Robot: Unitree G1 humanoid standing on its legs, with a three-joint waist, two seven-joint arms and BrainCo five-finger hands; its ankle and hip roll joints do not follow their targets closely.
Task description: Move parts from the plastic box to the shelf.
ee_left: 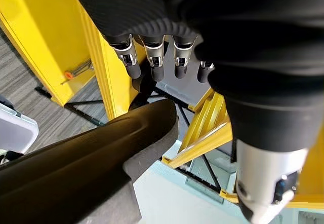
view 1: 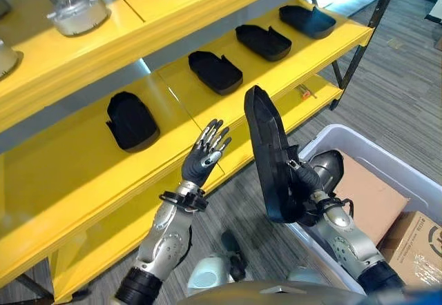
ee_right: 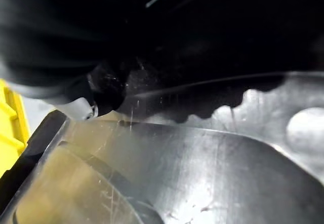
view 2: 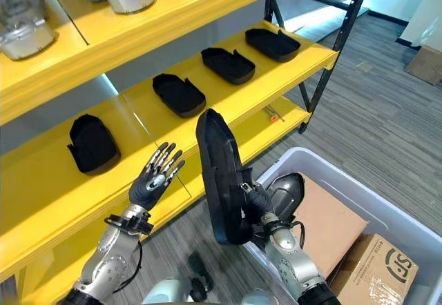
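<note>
My right hand (view 1: 309,188) is clamped on a black part (view 1: 268,150), upright above the plastic box (view 1: 407,170). My left hand (view 1: 206,153) has straight, spread fingers beside the yellow shelf (view 1: 83,167) holding 4 parts.

Both arms are silver-grey with black bands near the elbows, a ring of thin black cable at each wrist, and dark ribbed covers over the left hand (view 1: 205,154) and right hand (view 1: 307,181), whose silver fingers end in dark tips.
</note>
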